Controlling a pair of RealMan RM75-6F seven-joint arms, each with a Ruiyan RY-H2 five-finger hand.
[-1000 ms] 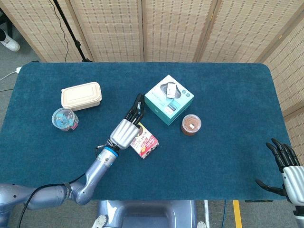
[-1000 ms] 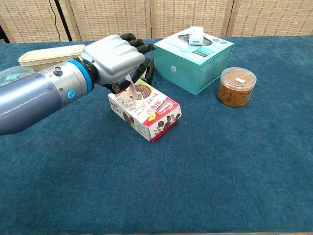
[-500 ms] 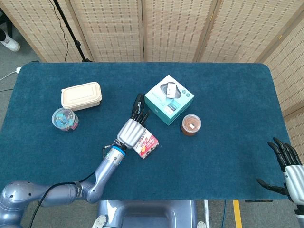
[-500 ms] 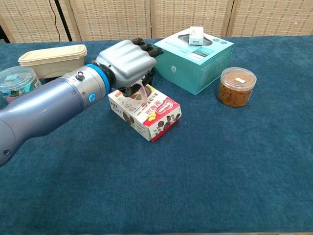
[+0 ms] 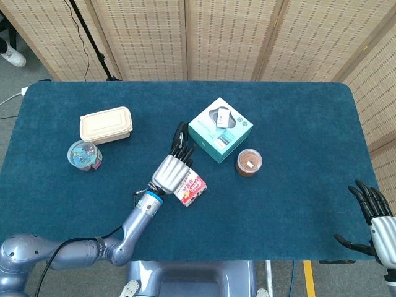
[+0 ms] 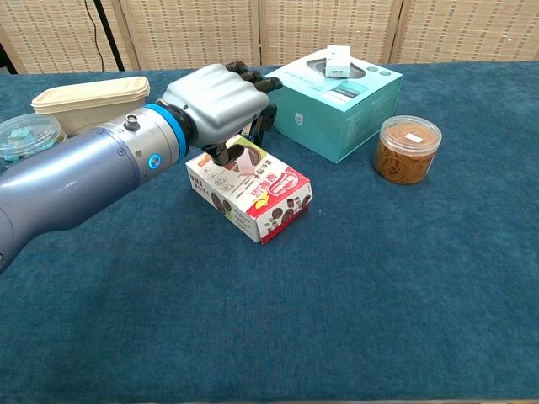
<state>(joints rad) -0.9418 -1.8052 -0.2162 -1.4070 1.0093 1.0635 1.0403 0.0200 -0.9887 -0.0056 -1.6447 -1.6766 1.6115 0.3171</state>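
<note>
My left hand (image 6: 221,103): it hangs over the back end of the snack box (image 6: 249,190), fingers bent down toward the box top; I cannot tell whether they touch it.
Snack box: lying flat on the blue table (image 5: 291,154), just in front of the teal carton (image 6: 335,105) and apart from it.
Brown jar (image 6: 407,149): right of the snack box, beside the teal carton.
Beige lunch box (image 5: 106,125): well left of the snack box, with the clear tub (image 5: 84,154) just in front of it.
My right hand (image 5: 372,220): far right of the snack box, past the table's near corner, fingers spread and holding nothing.
</note>
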